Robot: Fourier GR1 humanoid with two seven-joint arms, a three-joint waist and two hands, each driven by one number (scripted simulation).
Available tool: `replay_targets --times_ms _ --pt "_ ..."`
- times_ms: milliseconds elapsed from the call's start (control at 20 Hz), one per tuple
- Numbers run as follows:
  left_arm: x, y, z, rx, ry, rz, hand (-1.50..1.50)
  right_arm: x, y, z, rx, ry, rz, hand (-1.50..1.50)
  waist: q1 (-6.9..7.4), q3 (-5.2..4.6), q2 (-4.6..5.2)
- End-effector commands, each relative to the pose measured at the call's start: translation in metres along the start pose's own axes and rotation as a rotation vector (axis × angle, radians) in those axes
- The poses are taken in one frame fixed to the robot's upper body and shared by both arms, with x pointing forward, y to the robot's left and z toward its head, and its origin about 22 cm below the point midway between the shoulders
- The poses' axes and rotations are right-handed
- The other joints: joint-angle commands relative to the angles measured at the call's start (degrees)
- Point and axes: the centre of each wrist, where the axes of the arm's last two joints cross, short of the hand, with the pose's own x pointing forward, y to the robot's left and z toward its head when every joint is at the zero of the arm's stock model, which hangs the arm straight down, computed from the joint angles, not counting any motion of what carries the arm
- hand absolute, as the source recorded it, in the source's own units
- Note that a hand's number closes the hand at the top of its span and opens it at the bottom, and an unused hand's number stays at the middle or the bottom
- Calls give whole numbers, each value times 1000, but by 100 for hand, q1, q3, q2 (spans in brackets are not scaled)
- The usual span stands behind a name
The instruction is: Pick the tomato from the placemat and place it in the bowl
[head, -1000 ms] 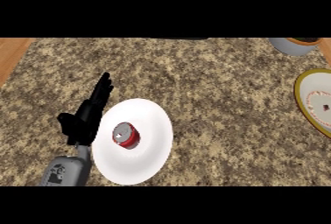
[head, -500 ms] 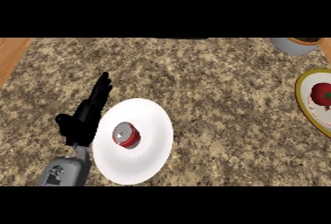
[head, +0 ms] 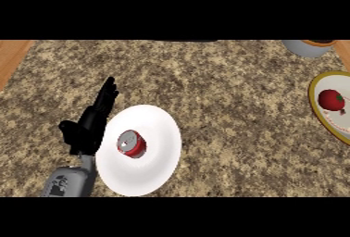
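1. Worktop (head: pixel 226 115): a speckled brown-and-tan stone surface fills the head view. A strip of wood (head: pixel 12 58) shows at the upper left corner, and a smaller wooden patch at the upper right.
2. Left hand (head: pixel 89 125): a black hand on a grey forearm (head: pixel 67 181) enters from the lower left edge. It lies just beside the left rim of the plate; whether it touches the rim cannot be told.
3. Plate (head: pixel 153 139): white and round, lying flat on the worktop left of centre. A small red and silver object (head: pixel 130 143) sits near its middle; it is a soda can.
4. Cup (head: pixel 309 47): a grey vessel at the upper right, cut off by the upper edge, so only its lower part and a brown rim show.
5. Bowl (head: pixel 327 121): a round, yellow-rimmed bowl with a pale centre at the right edge, cut off by the frame so that only its left part shows.
6. Tomato (head: pixel 331 98): red with a green stalk, resting in the bowl, well apart from the left hand.
7. Hidden parts: no placemat can be picked out with certainty.
8. Fingers (head: pixel 107 92): those of the left hand are straight and released, pointing up and away along the worktop, with the thumb (head: pixel 67 126) spread to the left. They hold nothing.
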Motion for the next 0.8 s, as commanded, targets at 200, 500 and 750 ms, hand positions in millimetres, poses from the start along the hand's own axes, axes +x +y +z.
replay_targets --times_ms 200,500,750 --pt "5 5 -5 -3 2 -9 0 12 -49 20 13 -1 -258 -150 6 3 12" --pt "-3 -3 -1 0 -15 7 0 5 -51 37 34 14 -374 -150 -20 20 41" --pt "3 11 -5 26 3 7 0 -1 -51 52 69 9 -417 -150 -95 36 36"
